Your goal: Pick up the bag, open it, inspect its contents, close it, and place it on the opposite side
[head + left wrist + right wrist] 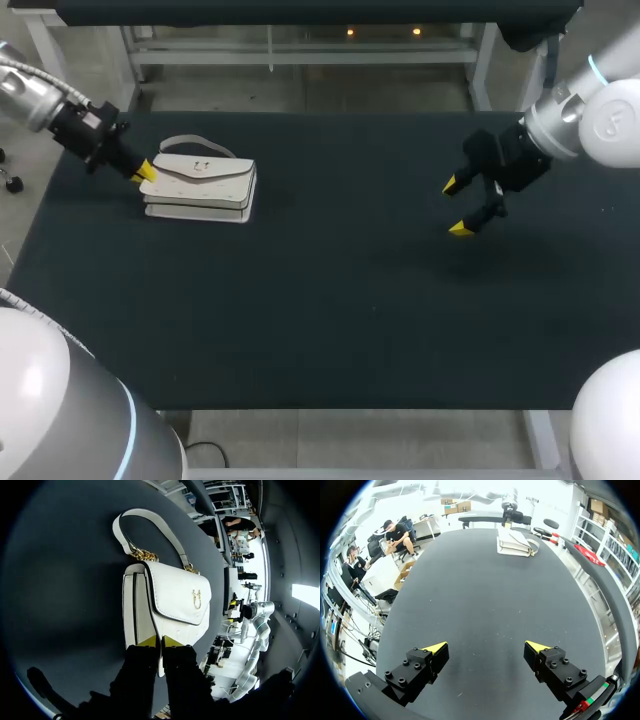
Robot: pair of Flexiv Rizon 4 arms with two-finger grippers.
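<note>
The bag (200,186) lies flat near the far left corner of the tabletop (330,320), flap closed. Our left gripper (146,172) is clamped on its left end, fingers nearly together on the front panel's edge. Our right gripper (457,206) hangs spread wide over the right side. We judge the pickup barely begun, with lifting, opening, inspecting, closing and placing all left.

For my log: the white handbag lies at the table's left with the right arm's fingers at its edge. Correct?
It is the left gripper at the edge of the white handbag; the right gripper hangs open, apart. The head view shows it.
</note>
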